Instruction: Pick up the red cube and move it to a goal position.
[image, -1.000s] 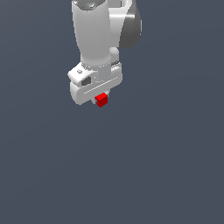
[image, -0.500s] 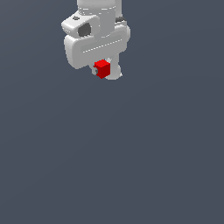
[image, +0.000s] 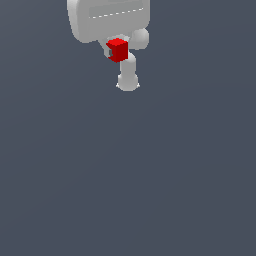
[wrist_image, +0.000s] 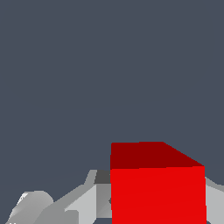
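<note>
The red cube sits clamped in the end effector, high in the exterior view and a little to that view's left of centre; the white body of the arm fills the frame's top edge above it, and a rounded white part juts below the cube. In the wrist view the cube looms large and close, with grey-white fingers flanking it; the end effector is gripping the cube, not released.

What has just changed: a second ago the cube hung lower in the exterior view beneath a more upright wrist; half a second ago it had risen; now it is higher again and the arm appears larger and tilted, so the hand has been carrying its load upward and probably toward the camera. The grip has held throughout; the cube keeps its place between the fingers.

For the task this suggests that the pick is done and the transport is under way. No goal marker shows in either view, so how far remains cannot be judged; nothing but plain grey tabletop lies beneath. The main risk now seems to be slippage if the motion is abrupt.
</note>
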